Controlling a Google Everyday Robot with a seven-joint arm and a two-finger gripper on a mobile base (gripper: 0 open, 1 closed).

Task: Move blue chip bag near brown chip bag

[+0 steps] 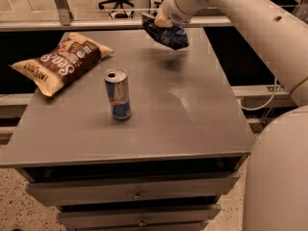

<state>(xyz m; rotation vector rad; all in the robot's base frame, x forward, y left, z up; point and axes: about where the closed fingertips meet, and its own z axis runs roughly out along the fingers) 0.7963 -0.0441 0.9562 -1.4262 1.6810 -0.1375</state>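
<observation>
Blue chip bag [169, 34] hangs grasped in the hand [159, 21] above the counter [192, 109]; brown chip bag [60, 61] lies well apart, left.

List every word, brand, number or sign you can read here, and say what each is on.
On the brown chip bag: big white lettering, upside down to the camera, too blurred to read with certainty.
On the blue chip bag, gripped by the gripper above the far side of the table: print too small to read.
On the drink can: a red mark on blue and silver, no legible text.
</observation>
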